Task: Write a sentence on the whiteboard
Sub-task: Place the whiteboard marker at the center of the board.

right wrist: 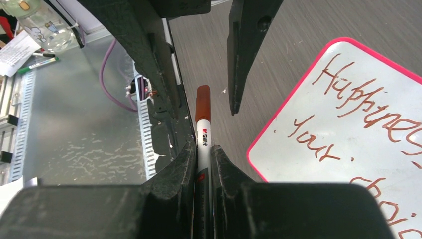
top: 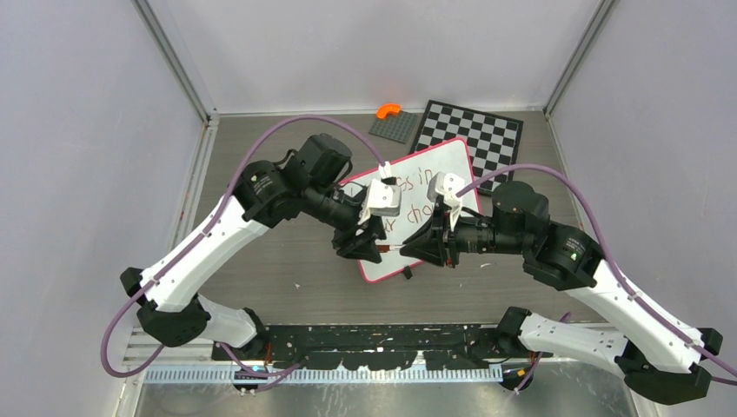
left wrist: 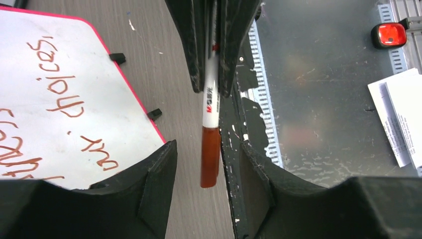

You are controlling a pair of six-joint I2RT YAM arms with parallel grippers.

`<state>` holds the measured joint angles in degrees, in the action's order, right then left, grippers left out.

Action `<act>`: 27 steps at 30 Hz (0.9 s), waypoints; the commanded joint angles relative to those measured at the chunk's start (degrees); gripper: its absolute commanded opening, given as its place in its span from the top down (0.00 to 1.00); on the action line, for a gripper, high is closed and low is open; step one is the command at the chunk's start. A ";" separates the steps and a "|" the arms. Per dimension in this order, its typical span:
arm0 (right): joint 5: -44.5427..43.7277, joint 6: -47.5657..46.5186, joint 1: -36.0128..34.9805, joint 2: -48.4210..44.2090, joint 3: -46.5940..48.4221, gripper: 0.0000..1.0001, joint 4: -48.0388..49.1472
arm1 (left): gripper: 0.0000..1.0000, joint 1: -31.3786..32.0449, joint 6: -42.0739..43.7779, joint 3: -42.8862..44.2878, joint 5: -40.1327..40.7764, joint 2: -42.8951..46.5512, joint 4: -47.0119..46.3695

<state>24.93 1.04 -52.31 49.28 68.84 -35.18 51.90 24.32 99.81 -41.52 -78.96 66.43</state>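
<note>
Lying flat on the wooden surface [top: 287,278], the whiteboard [left wrist: 114,99] sits at mid-table, turned at an angle, its pink-red frame and black clip feet visible. The sentence [right wrist: 348,94] runs across it in red-brown marker in two lines; "your" and "choices" read clearly, and the first word is cut off by the edge of both wrist views. Above the board's near corner the two arms meet tip to tip.

The right end effector [right wrist: 204,152] is clamped on the white barrel of a marker [left wrist: 210,104]. The marker's red-brown cap [left wrist: 210,154] is on and points toward the left arm. The left end effector [left wrist: 206,149] stands partly open, one finger on each side of the cap, with a gap visible on both sides and no contact seen.

Beyond the board, just beside its far corner, lies a checkered chessboard [top: 474,135]. A grey studded plate [top: 395,128] lies next to that, with an orange piece [top: 388,110] at its far edge.
</note>
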 commanded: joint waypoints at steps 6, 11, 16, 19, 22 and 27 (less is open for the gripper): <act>1.71 2.48 0.15 1.06 1.47 1.00 2.92 | 0.63 0.97 -4.57 3.44 0.02 -0.76 -4.64; 1.18 2.57 0.10 1.84 2.18 1.00 3.06 | 0.63 1.09 -4.02 1.85 -0.81 -0.50 -4.06; 1.52 2.47 0.03 2.59 2.81 1.00 3.01 | 0.72 1.44 -3.92 0.99 -1.48 -0.82 -4.02; -0.39 2.92 0.05 3.07 3.95 0.98 3.05 | 0.93 1.38 -4.37 0.88 -1.43 -0.98 -3.93; -4.71 3.87 0.36 3.11 5.23 0.81 2.45 | 1.00 -0.41 -6.94 -0.21 -2.25 0.10 -5.38; -17.22 4.13 2.51 4.05 8.14 0.58 -0.12 | 1.00 -11.61 -15.82 -4.00 -7.92 2.14 -10.55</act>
<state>18.92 4.49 -51.68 52.66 71.68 -36.07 47.62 16.23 98.32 -44.84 -79.26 60.88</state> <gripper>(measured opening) 0.340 0.040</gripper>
